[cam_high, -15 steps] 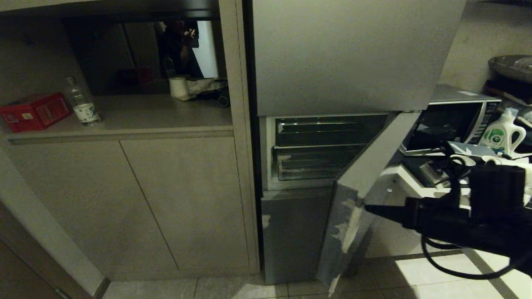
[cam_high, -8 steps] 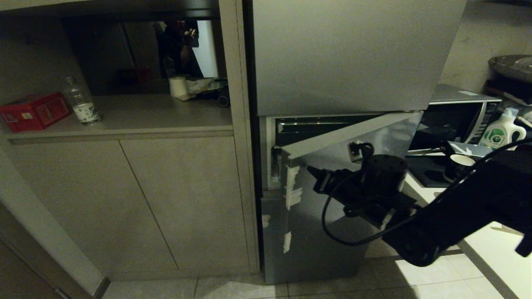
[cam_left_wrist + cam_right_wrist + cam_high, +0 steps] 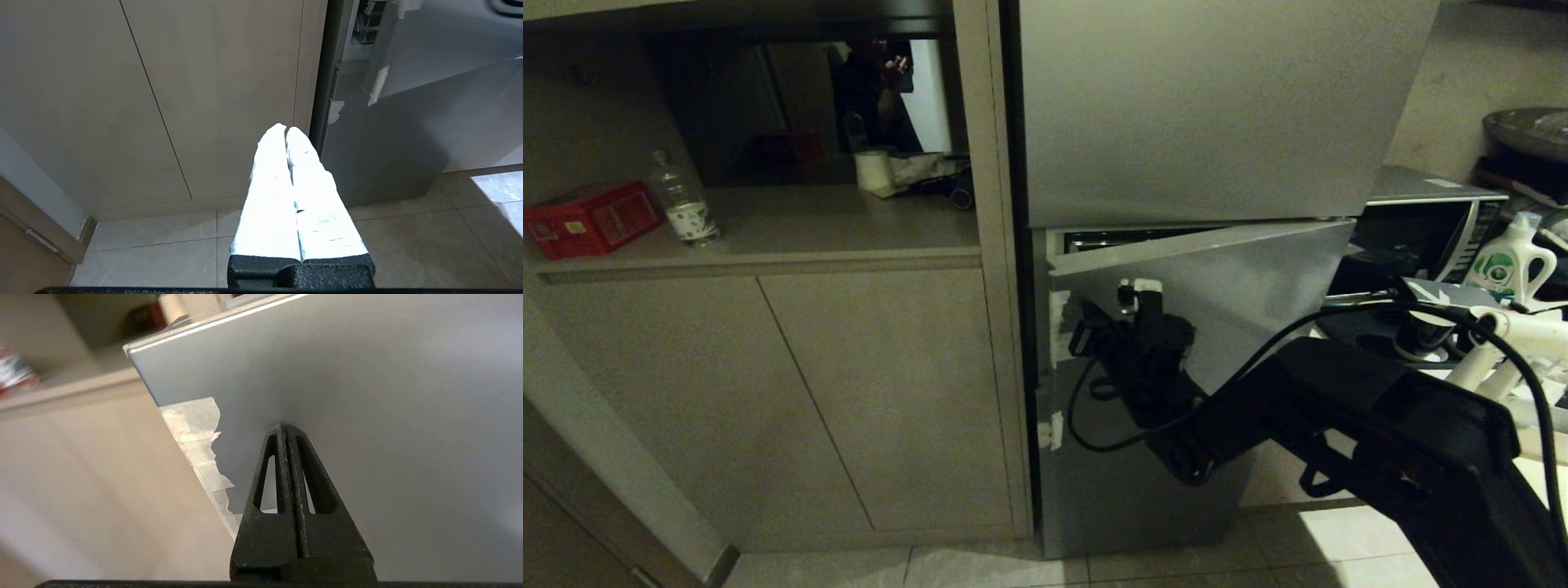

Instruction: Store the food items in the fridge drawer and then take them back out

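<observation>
1. Right gripper: jaws clenched flat together, nothing between them. Tips pressed against the grey face of the fridge's lower door.
2. Just beside the tips, toward the door's free edge: a ragged strip of pale tape running down that edge.
3. In the head view the right gripper sits on the door face near the free edge, arm reaching in from the right side. Black cable loops below the wrist.
4. Lower door is nearly closed, with a narrow wedge gap left along its top.
5. Fridge drawer: only a thin dark sliver with a bright rim shows through that gap, behind the door and above the jaws. Food items aren't visible in any view (can't say where they are).
6. Left gripper: white fingers clenched together, empty, hanging low over the tiled floor. Ahead of its tips are the beige cabinet doors and the fridge's lower corner.
7. Past the right jaws, beyond the door edge: cabinet counter with a clear bottle and a red box.
8. Farther, on the arm's side: microwave and a white detergent bottle.
</observation>
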